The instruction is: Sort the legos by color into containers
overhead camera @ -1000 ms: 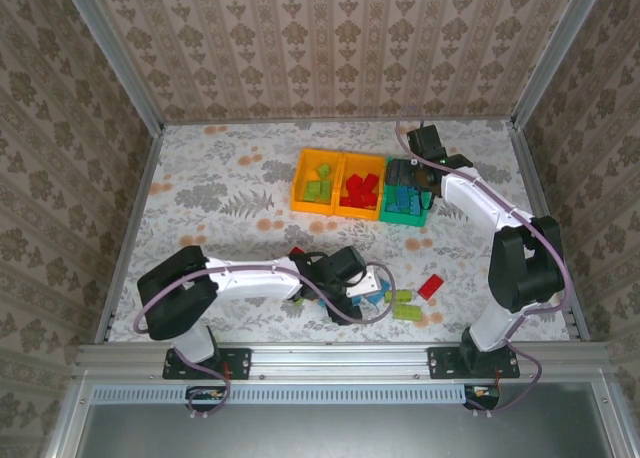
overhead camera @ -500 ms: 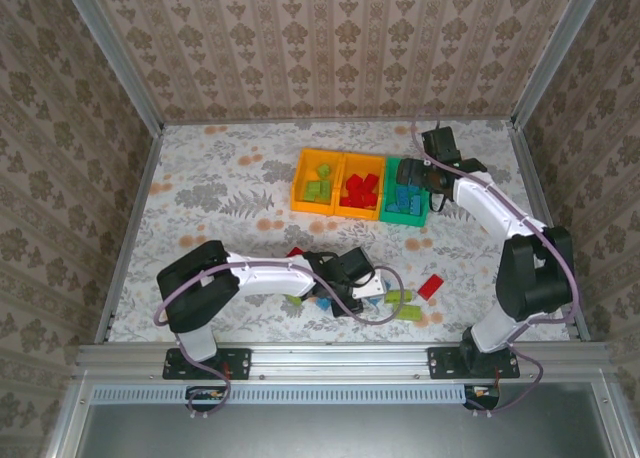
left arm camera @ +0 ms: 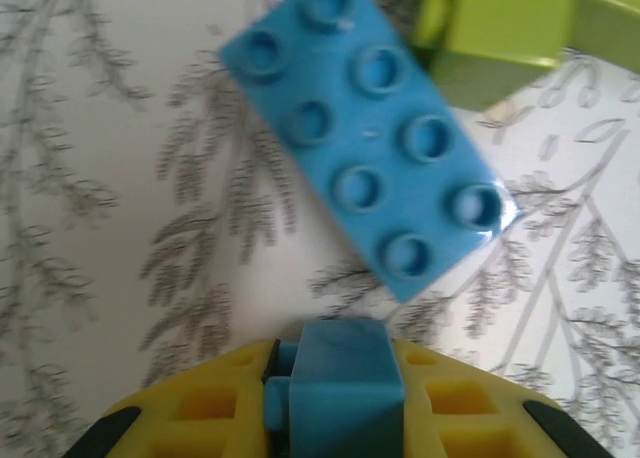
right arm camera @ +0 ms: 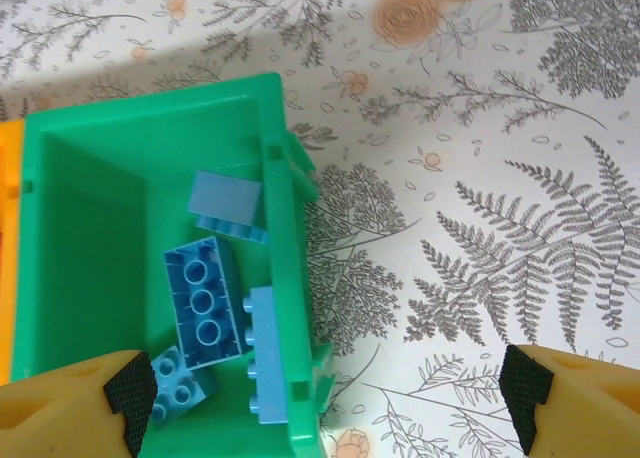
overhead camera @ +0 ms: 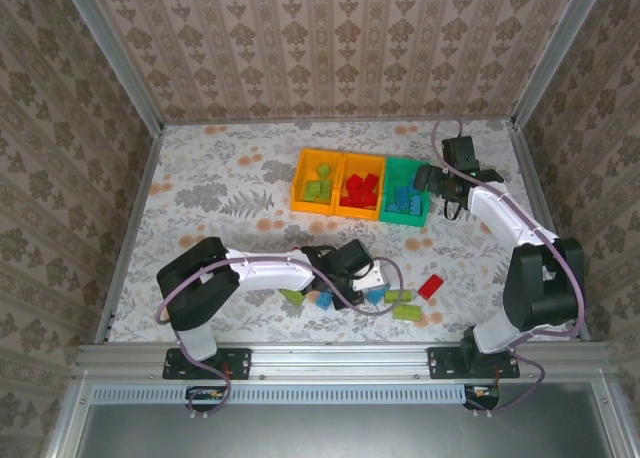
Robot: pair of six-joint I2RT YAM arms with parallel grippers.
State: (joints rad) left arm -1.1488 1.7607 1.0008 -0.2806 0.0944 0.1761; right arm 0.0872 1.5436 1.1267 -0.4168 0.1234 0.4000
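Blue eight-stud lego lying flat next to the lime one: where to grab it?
From straight above, pinch the blue eight-stud lego across its long sides, toward the end away from the lime lego, which crowds one side. It lies flat, studs up.

Left wrist view: small blue plastic brick (left arm camera: 340,368) pinched in the left gripper (left arm camera: 338,423). Brick's lower part and the yellow fingers (left arm camera: 200,418) run off the bottom edge. Lime green plastic brick (left arm camera: 505,23) cut by the top edge, a stud showing on its left side.

Right wrist view: green plastic bin (right arm camera: 290,238) cropped at the bottom. Orange-yellow plastic bin (right arm camera: 5,228) a sliver at the left edge. Right gripper (right arm camera: 325,398) cut off below, tips at the bottom corners. One pad covers part of a studded blue brick (right arm camera: 182,386).

Top view: left arm's wrist (overhead camera: 345,263) hides the pinch. Brick studs too small to make out.
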